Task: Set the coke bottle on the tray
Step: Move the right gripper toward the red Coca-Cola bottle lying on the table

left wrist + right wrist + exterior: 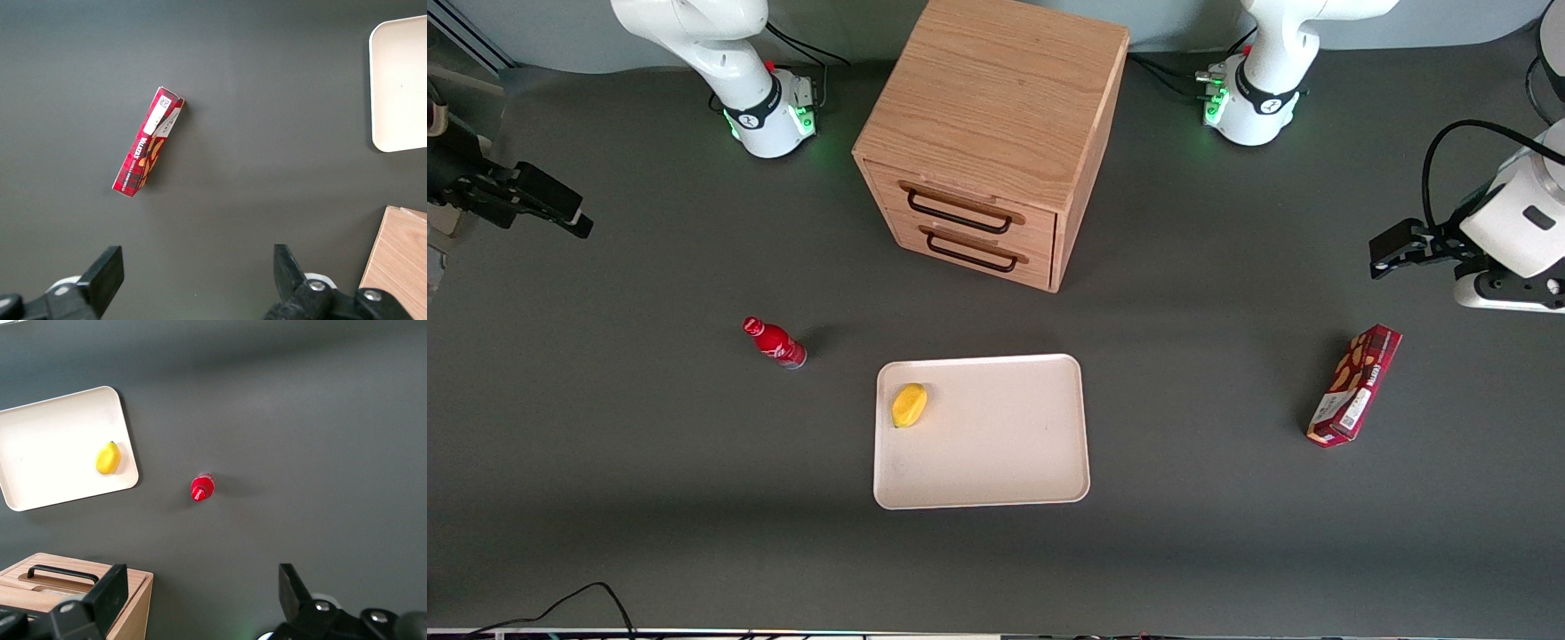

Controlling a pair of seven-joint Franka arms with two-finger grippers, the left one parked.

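Note:
The coke bottle (775,343), small and red with a red cap, stands on the dark table beside the tray (1005,444), toward the working arm's end. It also shows in the right wrist view (202,487), seen from above. The cream-white tray (47,447) lies flat in front of the drawer cabinet, nearer the front camera. My right gripper (574,218) hangs high at the working arm's end of the table, well apart from the bottle and farther from the front camera. Its fingers (110,590) are wide open and empty, and the gripper (200,587) is well away from the bottle.
A yellow lemon (909,405) lies on the tray near its corner closest to the bottle. A wooden two-drawer cabinet (996,142) stands mid-table. A dark red snack box (1354,384) lies toward the parked arm's end.

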